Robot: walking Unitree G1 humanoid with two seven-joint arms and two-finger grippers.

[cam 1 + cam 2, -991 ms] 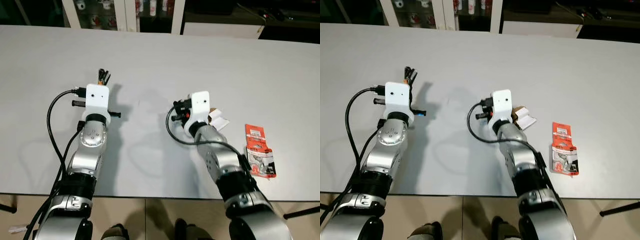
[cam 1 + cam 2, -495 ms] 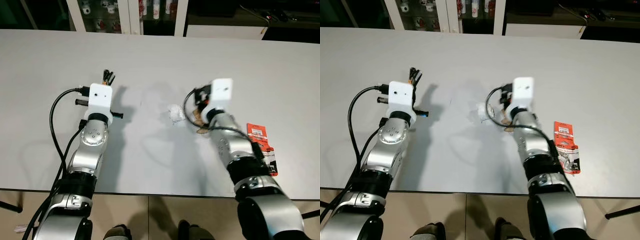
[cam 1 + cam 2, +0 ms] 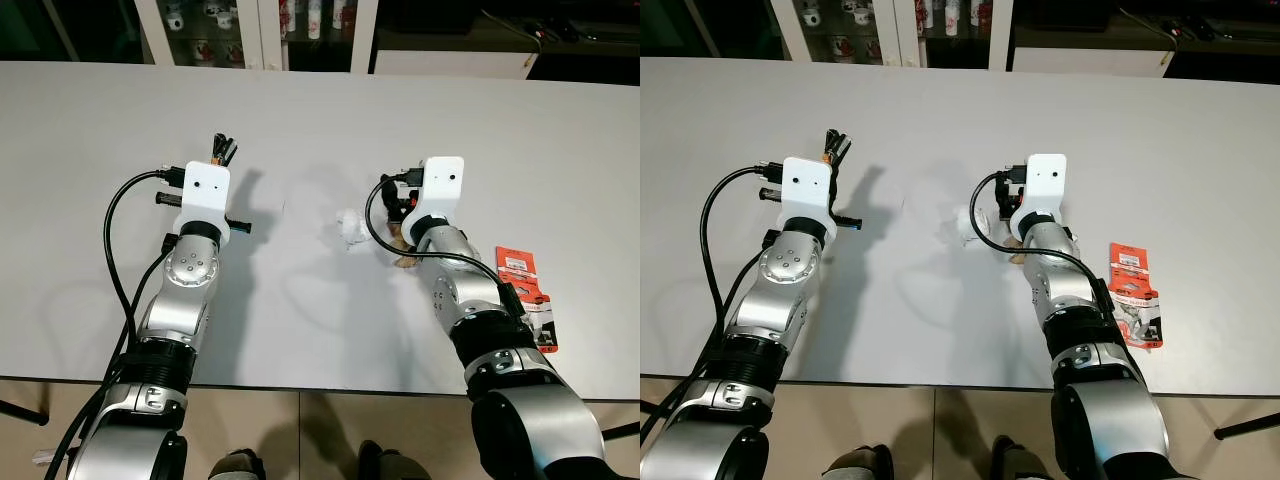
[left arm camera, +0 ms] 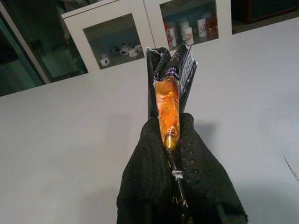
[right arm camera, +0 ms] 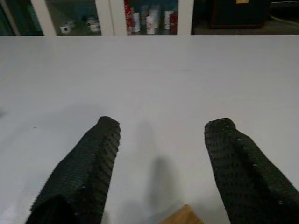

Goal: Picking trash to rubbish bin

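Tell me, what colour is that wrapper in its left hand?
Orange and black wrapper, pinched in the left hand; clearest in the left wrist view.

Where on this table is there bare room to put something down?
The far half of the white table, up to the cabinets, is bare, as is the strip outside the left gripper. It is crowded by the right gripper: crumpled white paper, a brown scrap, and a red packet near the edge.

Materials and finishes as observed

A matt, smooth white table [image 3: 300, 110] is seen. Glossy orange-and-black wrapper [image 4: 169, 93] is pinched between rough, black, woven-textured fingers [image 4: 140, 186]. Crumpled white paper [image 3: 350, 228], glossy red packet [image 3: 522, 290], brushed silver metal arms [image 3: 185, 290] and white plastic wrist housings [image 3: 203, 190] are noted.
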